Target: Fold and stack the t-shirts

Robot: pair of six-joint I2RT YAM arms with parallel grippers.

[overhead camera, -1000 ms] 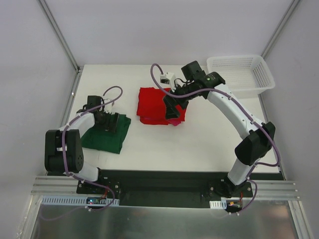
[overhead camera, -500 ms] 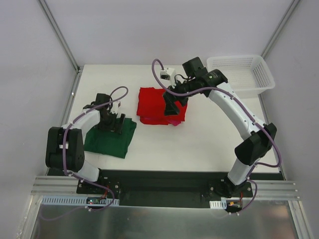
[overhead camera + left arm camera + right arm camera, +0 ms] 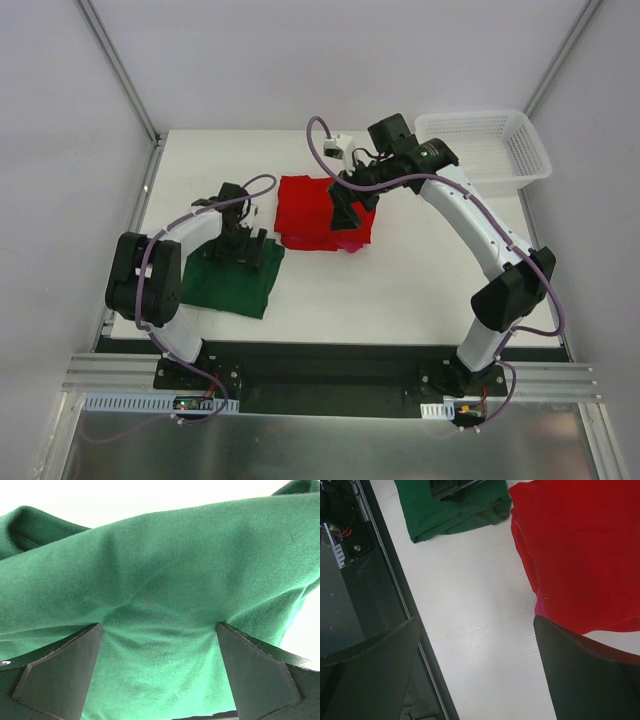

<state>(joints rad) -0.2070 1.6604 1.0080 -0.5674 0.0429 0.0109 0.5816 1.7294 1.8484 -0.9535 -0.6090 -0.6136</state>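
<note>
Both shirts look folded on the bench (image 3: 400, 285), the green shirt (image 3: 228, 285) just beside the red shirt (image 3: 305, 210), not yet stacked; left fingers (image 3: 60, 675) spread wide over green cloth; right fingers (image 3: 585, 680) spread above the red edge, gripping nothing.

No readable text, label, brand or number in any view. Small circuit board (image 3: 190, 403) on front rail by left arm base: markings too small to make out. Board by right arm base (image 3: 462, 410): same, too small. Right wrist view catches the left-base board (image 3: 342, 542) closer, print still illegible.
</note>
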